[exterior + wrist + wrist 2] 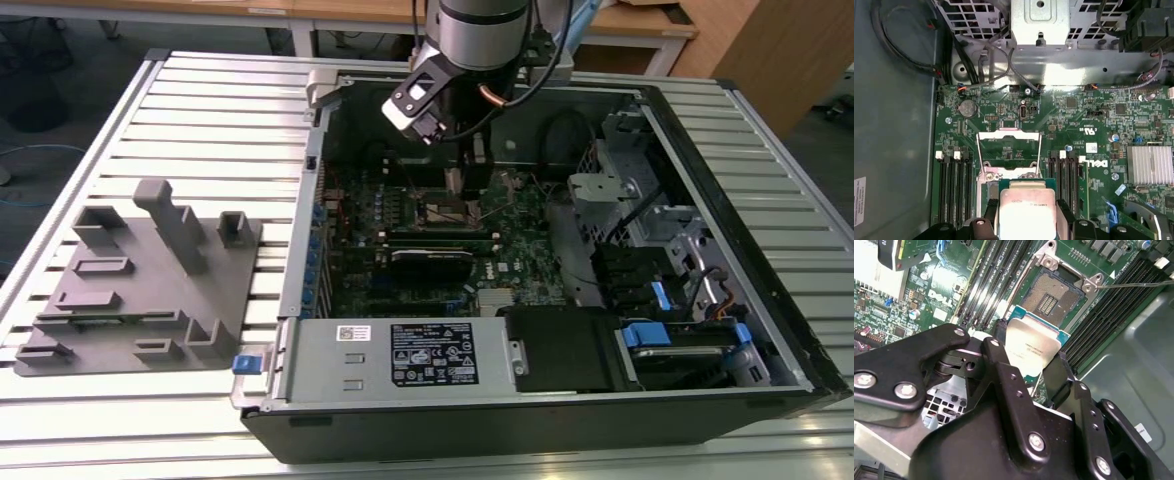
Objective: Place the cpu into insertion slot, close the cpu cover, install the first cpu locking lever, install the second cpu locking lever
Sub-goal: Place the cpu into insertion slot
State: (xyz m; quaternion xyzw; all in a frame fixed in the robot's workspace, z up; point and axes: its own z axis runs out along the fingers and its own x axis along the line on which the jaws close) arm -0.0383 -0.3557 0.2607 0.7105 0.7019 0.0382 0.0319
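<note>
We have the cpu (1033, 342) clamped in our pincer (1030, 352), near but not yet in the bare insertion slot (1054, 295), whose cpu cover (1009, 134) stands open; seating, closing and both lockings are left.

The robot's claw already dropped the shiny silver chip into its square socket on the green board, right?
Not quite. In the second wrist view, the gripper holds the cpu between its fingers, apart from the insertion slot. The slot lies bare on the green board.
</note>
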